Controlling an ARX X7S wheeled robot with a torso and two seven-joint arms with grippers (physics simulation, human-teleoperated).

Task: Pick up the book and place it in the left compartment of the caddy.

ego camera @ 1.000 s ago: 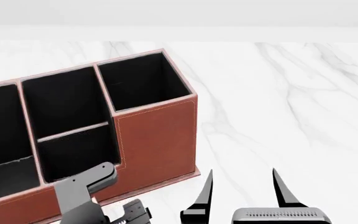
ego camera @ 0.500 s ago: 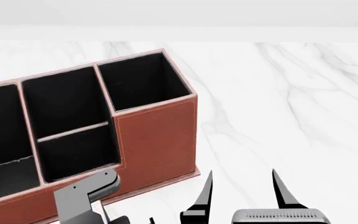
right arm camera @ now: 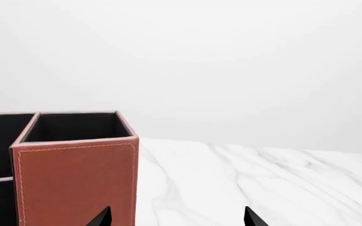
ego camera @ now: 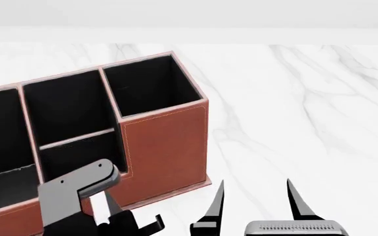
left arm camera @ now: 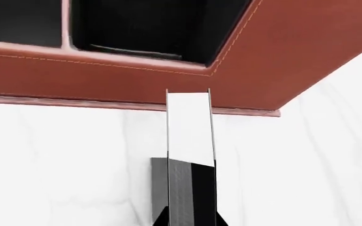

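Note:
The reddish-brown caddy (ego camera: pixel 166 147) stands at the left of the head view, its taller square end to the right. Its long left compartment (ego camera: pixel 2 132) is cut off by the view's left edge. My left gripper (left arm camera: pixel 192 221) is shut on the book (left arm camera: pixel 190 125), seen edge-on with white page edges between thin black covers. It holds the book in front of the caddy's front wall (left arm camera: pixel 105 80), near the step up to the taller section. In the head view the left gripper (ego camera: pixel 120 221) is low, by the caddy's front. My right gripper (ego camera: pixel 255 189) is open and empty over the table.
A white marble table (ego camera: pixel 307 113) runs to the right of and behind the caddy, with a pale wall beyond. In the right wrist view the caddy's tall end (right arm camera: pixel 74 179) stands close to the open right gripper (right arm camera: pixel 176 219).
My left arm has shifted left and risen a little in front of the caddy, carrying the book. The right arm and the caddy have not moved.

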